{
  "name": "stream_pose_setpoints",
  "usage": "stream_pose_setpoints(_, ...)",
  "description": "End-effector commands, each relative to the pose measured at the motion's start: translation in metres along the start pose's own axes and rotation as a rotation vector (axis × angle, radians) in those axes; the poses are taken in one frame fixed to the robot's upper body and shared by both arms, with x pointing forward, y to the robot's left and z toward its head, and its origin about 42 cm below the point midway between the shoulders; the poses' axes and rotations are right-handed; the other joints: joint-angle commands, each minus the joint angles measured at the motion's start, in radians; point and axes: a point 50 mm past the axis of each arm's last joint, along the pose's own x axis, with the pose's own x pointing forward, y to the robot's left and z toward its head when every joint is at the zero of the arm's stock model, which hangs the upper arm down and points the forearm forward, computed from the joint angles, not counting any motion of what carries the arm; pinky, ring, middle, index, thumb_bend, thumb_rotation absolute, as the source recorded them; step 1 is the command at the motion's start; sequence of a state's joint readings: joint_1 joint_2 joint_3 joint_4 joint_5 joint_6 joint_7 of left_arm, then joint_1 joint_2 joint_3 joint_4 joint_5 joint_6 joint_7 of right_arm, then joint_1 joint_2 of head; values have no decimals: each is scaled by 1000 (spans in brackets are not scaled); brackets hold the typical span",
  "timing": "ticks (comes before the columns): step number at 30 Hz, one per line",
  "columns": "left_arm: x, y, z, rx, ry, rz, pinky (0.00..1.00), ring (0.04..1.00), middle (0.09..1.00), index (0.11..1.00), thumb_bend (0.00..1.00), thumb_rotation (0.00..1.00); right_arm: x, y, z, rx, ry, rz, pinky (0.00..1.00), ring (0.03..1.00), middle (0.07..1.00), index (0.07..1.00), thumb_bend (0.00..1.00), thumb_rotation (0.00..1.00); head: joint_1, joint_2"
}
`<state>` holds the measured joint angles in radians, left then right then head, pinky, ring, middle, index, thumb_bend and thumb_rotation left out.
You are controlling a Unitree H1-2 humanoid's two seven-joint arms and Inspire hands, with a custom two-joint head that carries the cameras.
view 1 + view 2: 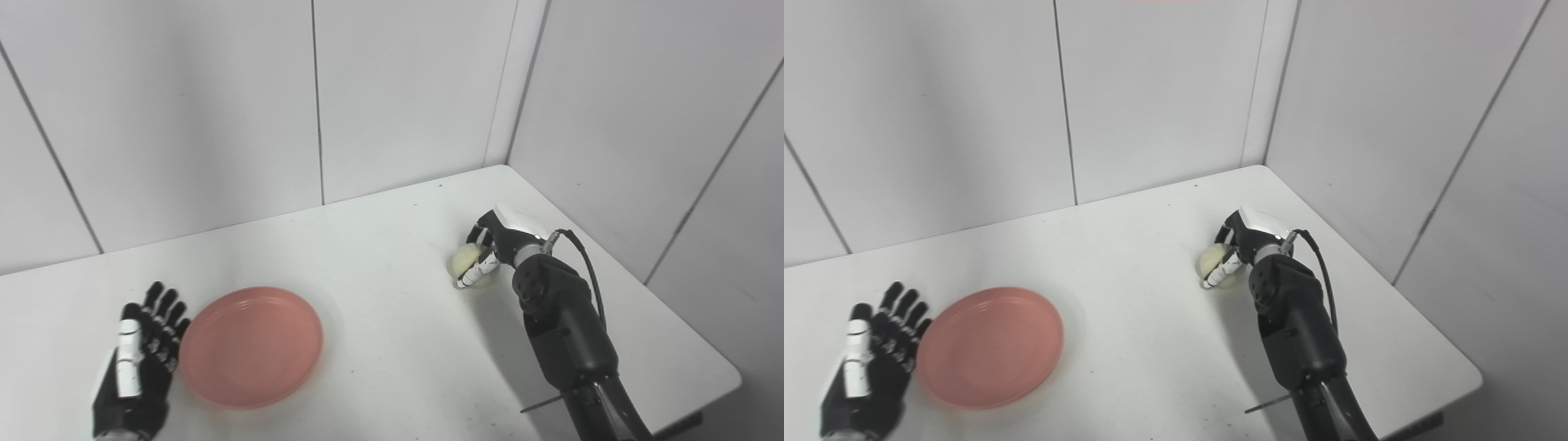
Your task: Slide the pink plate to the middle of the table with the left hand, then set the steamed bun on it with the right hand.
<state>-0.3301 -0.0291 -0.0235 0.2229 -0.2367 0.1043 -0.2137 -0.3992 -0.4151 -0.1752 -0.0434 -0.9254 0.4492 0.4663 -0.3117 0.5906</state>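
The pink plate (251, 344) lies flat on the white table (380, 257), left of centre and empty. My left hand (144, 349) rests just left of it, open with fingers spread, their tips at the plate's left rim. On the right side sits the pale yellowish steamed bun (467, 258). My right hand (493, 245) is wrapped around it from the right, fingers curled over its front and far side. The bun looks to be on or just off the tabletop; I cannot tell which.
White panelled walls (398, 98) close off the back and right of the table. The table's right edge (692, 324) runs close behind my right forearm (563, 331), which has a black cable along it.
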Motion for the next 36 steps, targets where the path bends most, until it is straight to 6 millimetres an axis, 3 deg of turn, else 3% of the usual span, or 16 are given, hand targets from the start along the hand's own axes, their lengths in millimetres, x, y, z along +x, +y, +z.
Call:
stream_pose_setpoints(1, 5, -9, 7, -1, -21, 0, 1000, 996, 989, 966, 580, 970, -4, -20, 10, -19, -100, -92, 228, 310, 421, 512, 521, 0, 23, 0)
stream_pose_setpoints(5, 7, -18, 2, -6, -17, 0, 1000, 992, 988, 961, 579, 962, -10, -19, 15, -38, -168, -124, 215, 309, 402, 511, 519, 0, 107, 1)
stream_pose_setpoints(6, 8, -19, 0, -3, -17, 0, 1000, 994, 991, 962, 583, 966, -11, -19, 16, -33, -180, -134, 202, 294, 437, 498, 522, 0, 131, 0)
stream_pose_setpoints(8, 9, -23, -3, -1, -19, 0, 997, 992, 990, 958, 603, 954, -15, -19, 20, 7, -213, -147, 195, 292, 405, 500, 518, 0, 172, -1)
stream_pose_setpoints(10, 11, -26, -6, -3, -19, 0, 1000, 991, 987, 957, 603, 950, -19, -19, 25, 59, -242, -152, 175, 268, 464, 486, 522, 0, 209, -5)
stream_pose_setpoints(13, 12, -31, -10, -7, -21, -4, 1000, 990, 988, 959, 603, 947, -25, -16, 31, 108, -299, -158, 168, 265, 451, 489, 521, 0, 255, -9)
stream_pose_setpoints(17, 14, -37, -16, -21, -27, -10, 1000, 989, 989, 963, 596, 937, -32, -11, 40, 153, -353, -160, 193, 293, 437, 501, 520, 0, 290, -13)
stream_pose_setpoints(19, 16, -40, -19, -24, -30, -9, 1000, 982, 982, 956, 601, 914, -36, -5, 46, 177, -386, -158, 173, 260, 408, 505, 517, 0, 306, -16)
stream_pose_setpoints(22, 19, -44, -24, -12, -32, -16, 1000, 984, 984, 961, 605, 921, -41, 4, 51, 213, -431, -164, 148, 223, 468, 487, 524, 0, 331, -18)
stream_pose_setpoints(26, 21, -50, -30, -6, -29, -23, 1000, 981, 983, 966, 609, 953, -44, 17, 56, 240, -485, -165, 129, 196, 473, 484, 525, 0, 360, -22)
stream_pose_setpoints(28, 22, -53, -34, -4, -27, -27, 1000, 982, 985, 968, 614, 963, -47, 23, 59, 247, -501, -161, 132, 202, 416, 497, 520, 0, 371, -23)
stream_pose_setpoints(30, 23, -56, -36, -2, -24, -33, 1000, 981, 984, 969, 622, 968, -49, 29, 62, 255, -516, -157, 131, 200, 461, 486, 525, 0, 378, -24)
stream_pose_setpoints(33, 24, -60, -39, -7, -13, -41, 1000, 985, 986, 972, 617, 978, -54, 41, 66, 286, -565, -176, 125, 192, 397, 499, 518, 0, 381, -25)
stream_pose_setpoints(36, 23, -64, -41, -14, -7, -46, 1000, 991, 989, 974, 610, 988, -59, 60, 74, 323, -624, -214, 197, 263, 393, 499, 517, 0, 380, -26)
